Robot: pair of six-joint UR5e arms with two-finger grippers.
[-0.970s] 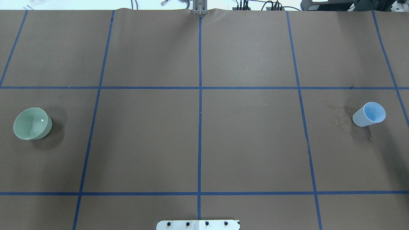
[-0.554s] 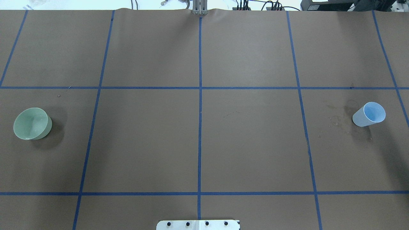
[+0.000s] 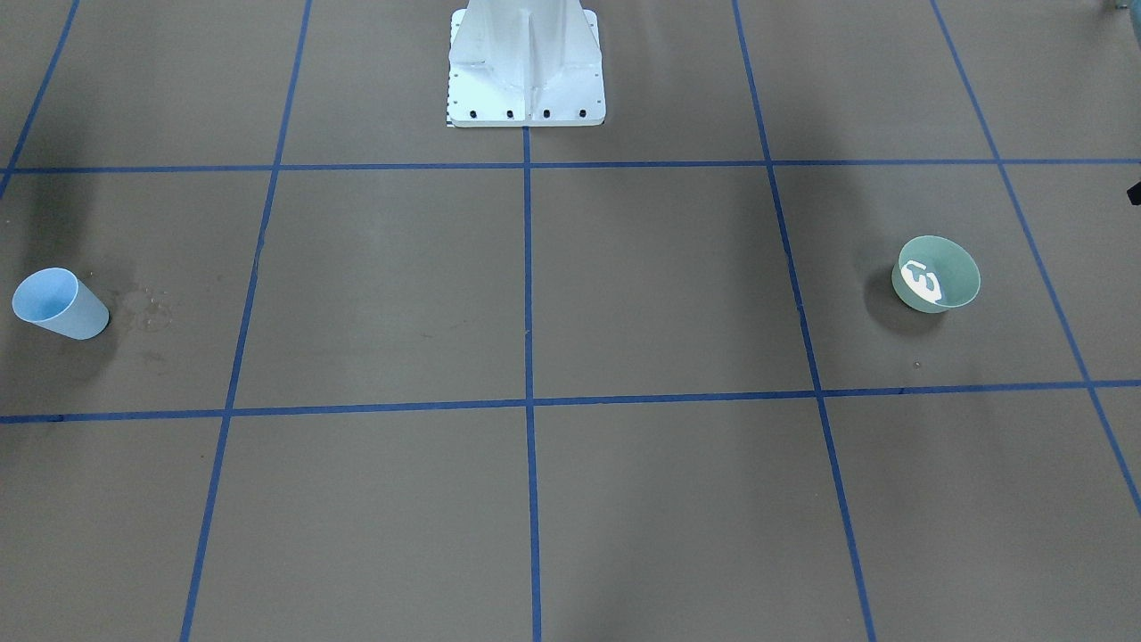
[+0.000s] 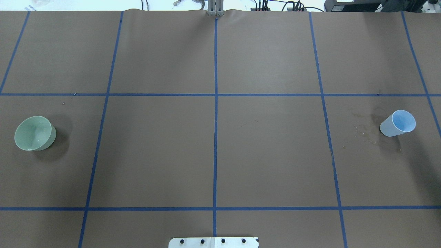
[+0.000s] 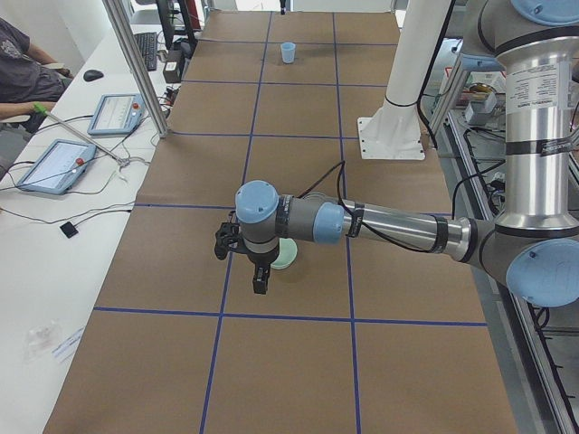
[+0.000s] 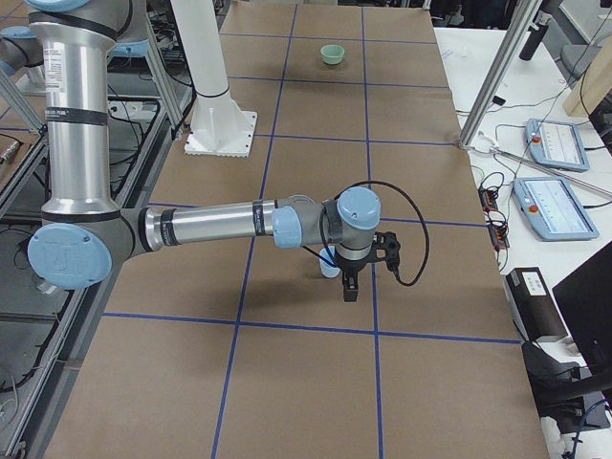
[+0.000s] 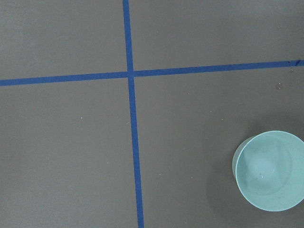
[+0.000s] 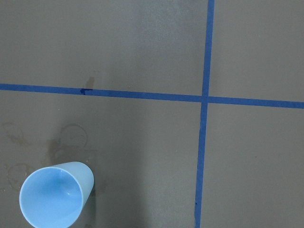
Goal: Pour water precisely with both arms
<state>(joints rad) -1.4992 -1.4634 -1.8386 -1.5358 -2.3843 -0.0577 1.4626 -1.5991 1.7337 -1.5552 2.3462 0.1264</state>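
Observation:
A green bowl (image 4: 34, 133) stands at the table's left, and a white reflection on the water (image 3: 921, 279) shows in its bottom. A light blue cup (image 4: 398, 123) stands upright at the table's right; I cannot tell whether it holds water. The left arm's gripper (image 5: 260, 282) hangs over the table beside the bowl (image 5: 286, 256), and I cannot tell if it is open or shut. The right arm's gripper (image 6: 349, 287) hangs beside the blue cup (image 6: 329, 272), state also unclear. The wrist views show the bowl (image 7: 270, 170) and the cup (image 8: 56, 194) from above, with no fingers in view.
Brown paper with blue tape grid lines (image 4: 215, 103) covers the table. Dried stains (image 4: 363, 129) lie left of the blue cup. The white pedestal (image 3: 526, 62) stands at the robot's side. Operator tablets (image 5: 54, 165) sit on a side bench.
A small white glint in the green bowl has gone. Bowl and cup have not moved.

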